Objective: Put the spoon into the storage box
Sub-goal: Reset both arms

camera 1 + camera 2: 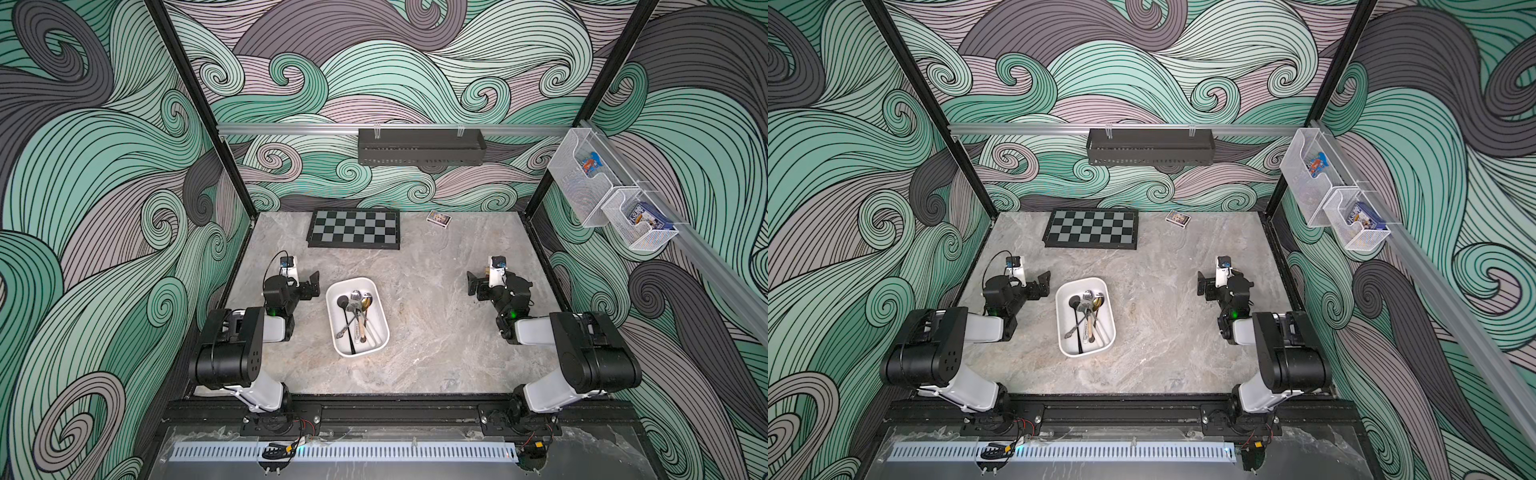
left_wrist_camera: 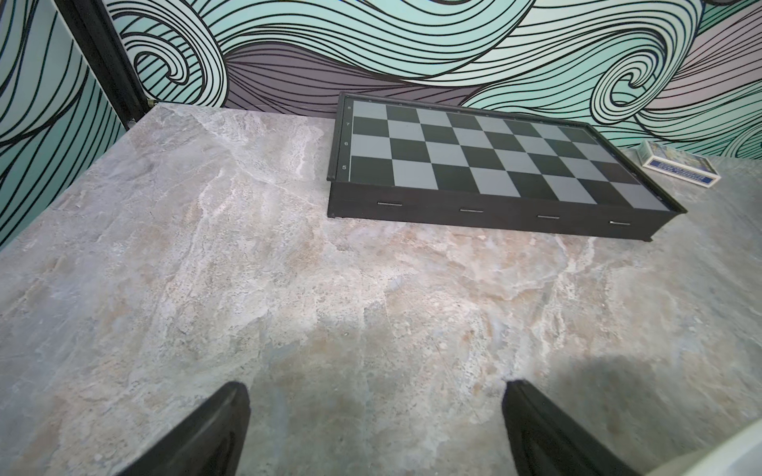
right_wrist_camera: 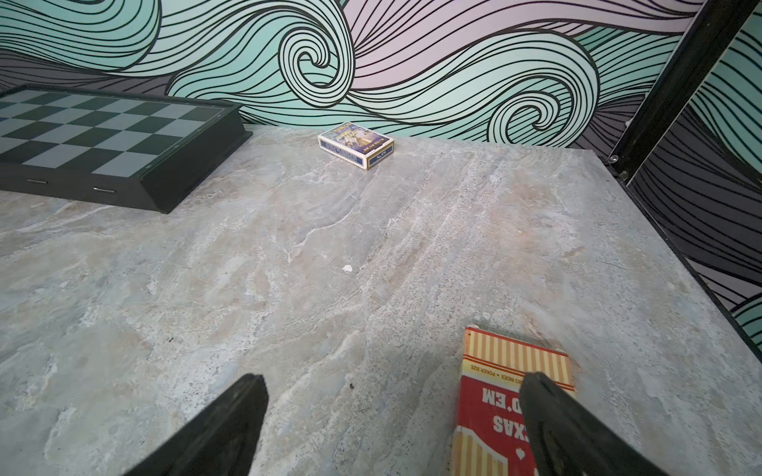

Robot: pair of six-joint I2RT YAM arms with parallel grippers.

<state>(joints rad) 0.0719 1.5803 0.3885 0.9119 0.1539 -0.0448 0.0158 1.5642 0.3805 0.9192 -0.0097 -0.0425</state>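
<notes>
White plastic, the storage box [image 1: 330,320] sits on the marbled counter [image 1: 432,357] between both end effectors, just beside the left end effector [image 1: 312,285] and well apart from the right end effector [image 1: 473,286]. Several spoons [image 1: 356,306] lie crossed inside it. Both end effectors hover with fingers spread wide, holding nothing. A red card box [image 3: 490,371] lies partly behind one right finger.

The storage box [image 1: 333,316] is smooth white plastic with a soft sheen. Inside it, a silver spoon [image 1: 356,296] and a gold spoon [image 1: 366,301] are polished, glinting metal; a black spoon [image 1: 343,302] looks matt. Around the box, the tabletop [image 1: 436,353] resembles matt, veined stone. Beyond the box, the chessboard [image 1: 354,228] is dull black plastic.
</notes>
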